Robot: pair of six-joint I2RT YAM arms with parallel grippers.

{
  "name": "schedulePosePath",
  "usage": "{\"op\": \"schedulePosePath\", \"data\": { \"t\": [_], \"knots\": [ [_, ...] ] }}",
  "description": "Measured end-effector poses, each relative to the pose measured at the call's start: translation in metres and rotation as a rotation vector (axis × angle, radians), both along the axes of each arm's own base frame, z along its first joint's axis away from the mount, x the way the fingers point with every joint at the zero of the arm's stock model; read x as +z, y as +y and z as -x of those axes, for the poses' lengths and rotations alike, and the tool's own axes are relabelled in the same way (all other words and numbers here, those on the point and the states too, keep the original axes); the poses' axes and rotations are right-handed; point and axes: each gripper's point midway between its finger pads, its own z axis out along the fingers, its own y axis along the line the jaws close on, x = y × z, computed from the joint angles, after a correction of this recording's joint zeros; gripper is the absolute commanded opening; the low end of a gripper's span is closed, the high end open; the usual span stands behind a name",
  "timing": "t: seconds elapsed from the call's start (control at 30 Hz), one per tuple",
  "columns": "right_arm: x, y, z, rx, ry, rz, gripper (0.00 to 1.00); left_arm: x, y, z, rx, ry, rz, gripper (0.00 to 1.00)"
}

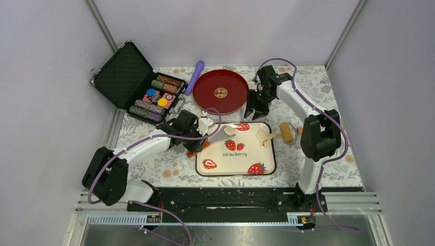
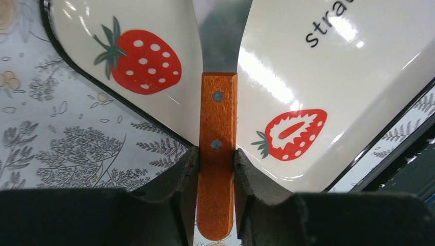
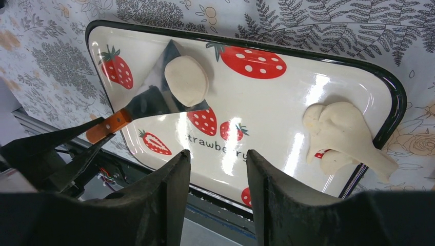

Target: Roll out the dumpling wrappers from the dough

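Left wrist view: my left claw (image 2: 216,154) pinches the scraper (image 2: 218,118) by its handle. The dumpling wrapper (image 3: 186,80) rests on its blade, far left on the tray (image 3: 287,102), maybe sticking. I should keep the blade level. My right claw (image 3: 219,164) is half open and empty.

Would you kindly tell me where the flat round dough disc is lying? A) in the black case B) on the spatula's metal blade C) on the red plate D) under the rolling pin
B: the dumpling wrapper lies on the blade of the spatula, gripped by the left tool over the strawberry tray.
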Motion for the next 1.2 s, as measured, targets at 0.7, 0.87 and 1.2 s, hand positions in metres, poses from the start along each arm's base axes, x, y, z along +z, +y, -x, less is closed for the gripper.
{"op": "schedulePosePath", "data": {
  "t": [0.7, 0.87, 1.2],
  "knots": [
    [-0.015, -0.004, 0.012, -0.002, 0.049, 0.015, 0.53, -0.027, -0.014, 0.009, -0.128, 0.041, -0.18, 0.68],
    [-0.017, -0.005, 0.014, -0.001, 0.057, 0.019, 0.52, -0.028, -0.021, 0.005, -0.137, 0.025, -0.203, 0.62],
    [-0.017, -0.005, 0.014, -0.002, 0.057, 0.018, 0.52, -0.043, -0.025, 0.009, -0.154, 0.05, -0.263, 0.33]
  ]
}}
